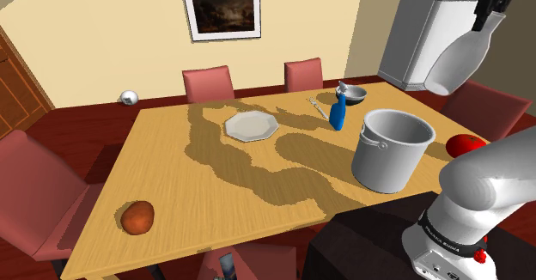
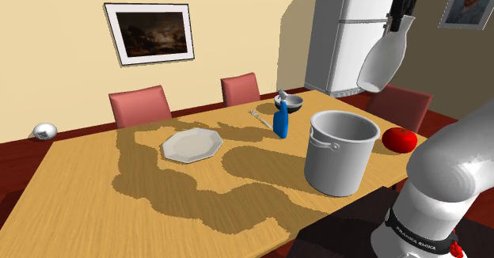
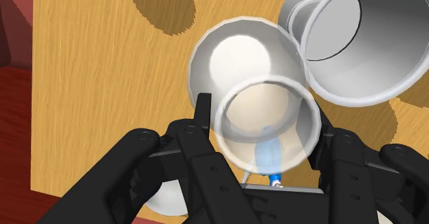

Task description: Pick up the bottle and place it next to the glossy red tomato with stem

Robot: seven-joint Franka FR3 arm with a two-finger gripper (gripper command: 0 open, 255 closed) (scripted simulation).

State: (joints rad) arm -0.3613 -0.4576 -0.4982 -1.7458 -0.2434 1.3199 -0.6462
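Blue spray bottle (image 1: 339,113) stands upright on the wooden tabletop (image 1: 172,175), far side. It is just beside a fork (image 1: 318,107) and a small grey bowl (image 1: 353,91), and near the big grey pot (image 1: 392,154). Red tomato (image 1: 465,144) sits past the pot toward the shoulder view's right, well apart from the bottle. My hand (image 1: 491,2) hangs high over that end, in front of the fridge (image 1: 429,29). Its black fingers (image 3: 203,113) are apart, a translucent white bottle gripped between them. In the wrist view the white bottle sits in front of them, with the blue bottle glimpsed beyond it. White plate (image 1: 251,125) lies mid-table. Brown round item (image 1: 137,217) sits near the shoulder view's lower left corner.
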